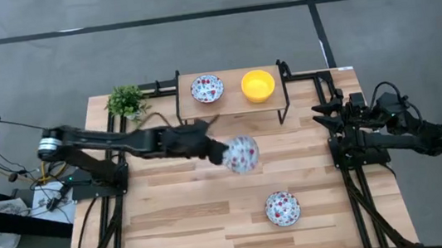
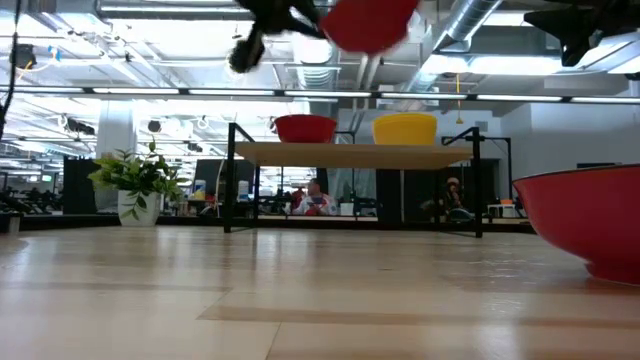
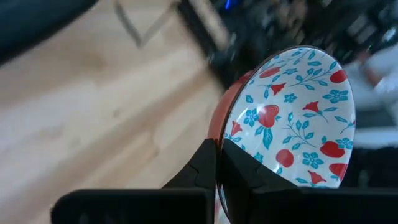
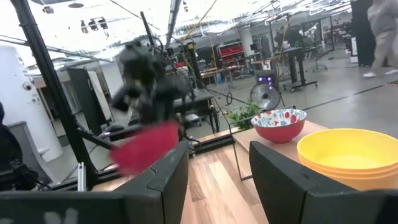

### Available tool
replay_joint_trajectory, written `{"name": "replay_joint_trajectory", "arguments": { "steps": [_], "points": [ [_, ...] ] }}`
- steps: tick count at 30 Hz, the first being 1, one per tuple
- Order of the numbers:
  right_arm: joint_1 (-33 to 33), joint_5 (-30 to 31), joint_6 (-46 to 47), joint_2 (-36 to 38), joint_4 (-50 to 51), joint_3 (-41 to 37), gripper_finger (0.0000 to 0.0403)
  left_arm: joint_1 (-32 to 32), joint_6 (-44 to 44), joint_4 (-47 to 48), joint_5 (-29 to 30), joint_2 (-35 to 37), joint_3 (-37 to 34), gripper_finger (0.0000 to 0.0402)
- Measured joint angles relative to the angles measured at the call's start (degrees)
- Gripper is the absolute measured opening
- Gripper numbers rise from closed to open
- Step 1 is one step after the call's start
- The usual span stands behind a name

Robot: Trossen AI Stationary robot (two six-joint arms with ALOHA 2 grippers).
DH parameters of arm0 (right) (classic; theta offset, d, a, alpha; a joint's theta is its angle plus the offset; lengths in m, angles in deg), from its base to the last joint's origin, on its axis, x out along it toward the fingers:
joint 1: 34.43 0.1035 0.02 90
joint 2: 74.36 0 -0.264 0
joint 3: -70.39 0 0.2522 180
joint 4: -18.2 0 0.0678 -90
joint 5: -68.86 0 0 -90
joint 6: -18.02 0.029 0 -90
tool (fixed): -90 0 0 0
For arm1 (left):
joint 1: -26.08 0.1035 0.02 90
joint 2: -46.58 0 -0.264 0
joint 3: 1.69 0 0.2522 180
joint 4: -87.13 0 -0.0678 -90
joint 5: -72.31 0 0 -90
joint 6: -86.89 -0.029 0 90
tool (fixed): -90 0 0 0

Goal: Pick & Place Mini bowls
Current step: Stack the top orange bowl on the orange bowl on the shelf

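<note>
Floral bowl [image 3: 292, 118] (red outside, apparently) pinched in left claw [image 3: 217, 168].

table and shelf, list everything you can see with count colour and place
floral bowls: 3, white with red and blue flowers, red outside; one on the shelf, one on the table near the front, one held in the air
yellow bowl: 1 seen from above, though the right wrist view hints at a stack; on the shelf beside the floral bowl
shelf: 1, wood top on a black frame, at the table's back edge
plant: 1, green, back left corner
table: 1, light wood
left end effector: shut on the raised bowl's rim, over mid-table
right end effector: open, waiting at the right edge
</note>
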Motion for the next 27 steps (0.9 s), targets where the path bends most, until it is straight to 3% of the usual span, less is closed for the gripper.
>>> {"name": "replay_joint_trajectory", "arguments": {
  "steps": [6, 13, 19, 27],
  "points": [
    [-0.03, 0.01, -0.01, -0.01, 0.0, 0.0, 0.0159, 0.59, -2.9, 0.0, 8.76, 7.47, 0.07, 0.0008],
    [-0.03, 0.07, -0.01, 0.0, 0.0, -0.02, 0.0159, 6.11, -7.07, 0.37, 12.87, 12.18, 0.07, 0.0008],
    [-0.03, 0.08, -0.01, -0.01, 0.0, -0.01, 0.0159, 14.23, -8.69, 0.61, 12.77, 13.66, 0.54, 0.0008],
    [-0.03, 0.15, -0.03, -0.01, 0.03, -0.02, 0.0159, 23.54, -9.02, 8.78, 6.86, 12.57, 7.74, 0.0005]
  ]
}}
